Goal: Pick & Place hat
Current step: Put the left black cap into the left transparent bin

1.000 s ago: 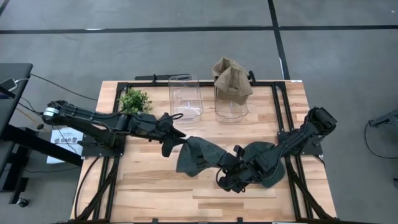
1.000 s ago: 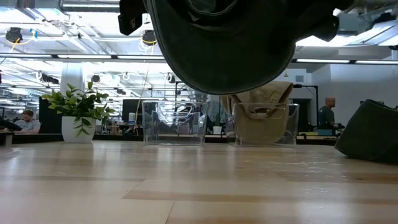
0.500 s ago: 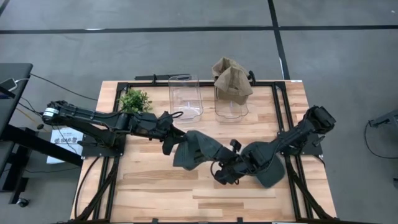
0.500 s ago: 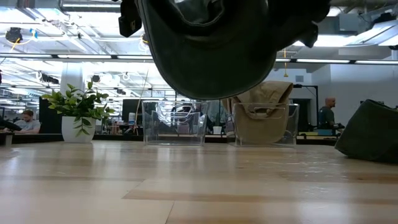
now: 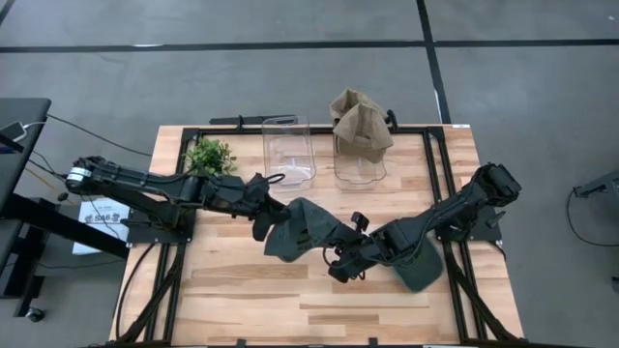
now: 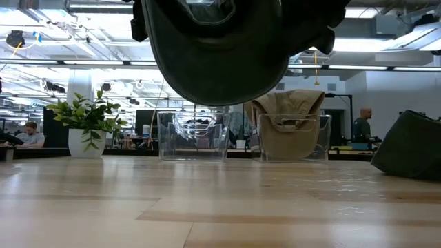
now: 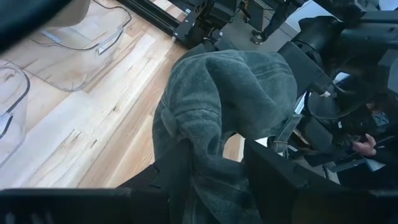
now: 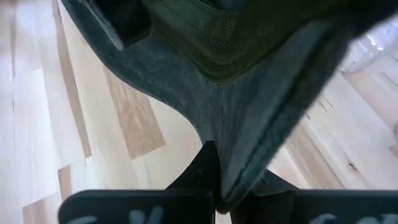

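Note:
A dark grey-green hat [image 5: 305, 230] hangs above the middle of the table between my two grippers; in the low view the hat [image 6: 213, 55] is clear of the wood. My left gripper [image 5: 269, 220] is at its left side, shut on it. My right gripper [image 5: 340, 263] is at its near right side, shut on its brim. A second dark hat [image 5: 421, 261] lies on the table under my right arm. A tan hat [image 5: 360, 121] sits in the right of two clear bins. My left gripper has bunched cloth of the hat's left side [image 7: 205, 165] between its two fingers [image 7: 273, 171]. It comes from the table's left, slanting down. The hat hangs off the table. My right gripper pinches the brim's edge [image 8: 239, 158] between its shut fingers [image 8: 199, 171], which come from the table's right, slanting down. That side of the hat is lifted clear.
An empty clear bin [image 5: 288, 150] and the bin with the tan hat [image 5: 360, 164] stand at the far edge. A potted plant [image 5: 208, 155] stands far left. Black frame rails [image 5: 440, 179] run along the table's sides. Bare wood lies near the front edge.
My right gripper has swung toward the table's left, carrying the brim with it. The hat has bunched up closer to my left gripper and stays clear of the table. My left gripper has kept still.

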`<action>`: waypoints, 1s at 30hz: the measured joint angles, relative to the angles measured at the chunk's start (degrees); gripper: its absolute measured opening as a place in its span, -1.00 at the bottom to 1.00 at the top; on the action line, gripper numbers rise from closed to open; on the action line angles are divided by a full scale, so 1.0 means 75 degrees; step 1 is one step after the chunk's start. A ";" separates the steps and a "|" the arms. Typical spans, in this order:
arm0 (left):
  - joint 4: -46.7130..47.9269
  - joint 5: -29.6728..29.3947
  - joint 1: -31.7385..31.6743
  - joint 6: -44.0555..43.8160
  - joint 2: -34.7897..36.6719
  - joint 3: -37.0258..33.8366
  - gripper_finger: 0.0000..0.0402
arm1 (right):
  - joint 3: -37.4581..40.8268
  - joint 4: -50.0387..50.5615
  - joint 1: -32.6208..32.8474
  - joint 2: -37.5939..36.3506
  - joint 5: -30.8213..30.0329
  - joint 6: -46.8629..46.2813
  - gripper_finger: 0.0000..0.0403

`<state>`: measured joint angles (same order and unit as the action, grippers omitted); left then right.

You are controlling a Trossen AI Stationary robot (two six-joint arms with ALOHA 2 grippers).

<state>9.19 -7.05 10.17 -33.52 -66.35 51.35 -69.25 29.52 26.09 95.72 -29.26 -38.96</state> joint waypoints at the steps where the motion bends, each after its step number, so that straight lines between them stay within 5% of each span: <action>1: 0.0008 -0.0002 0.0000 -0.0001 0.0000 0.0000 -0.30 | 0.0000 0.0006 0.0000 0.0000 0.0028 0.0000 -1.00; 9: 0.0527 -0.0222 -0.0256 0.0137 -0.0006 0.0000 -0.92 | 0.0000 0.0000 0.0067 0.0000 0.0112 -0.0003 -0.92; 17: 0.0659 -0.0592 -0.0516 0.0249 -0.0006 0.0000 -0.96 | 0.0000 -0.0084 0.0006 0.0000 0.0083 0.0247 -0.76; 30: 0.0577 0.0512 -0.2186 0.1637 0.0025 0.0000 -0.96 | 0.0000 0.0247 -0.0789 -0.0023 0.0147 0.1506 0.01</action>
<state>13.51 -3.21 -6.22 -21.24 -66.16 51.35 -69.25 31.37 20.17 95.55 -28.16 -27.66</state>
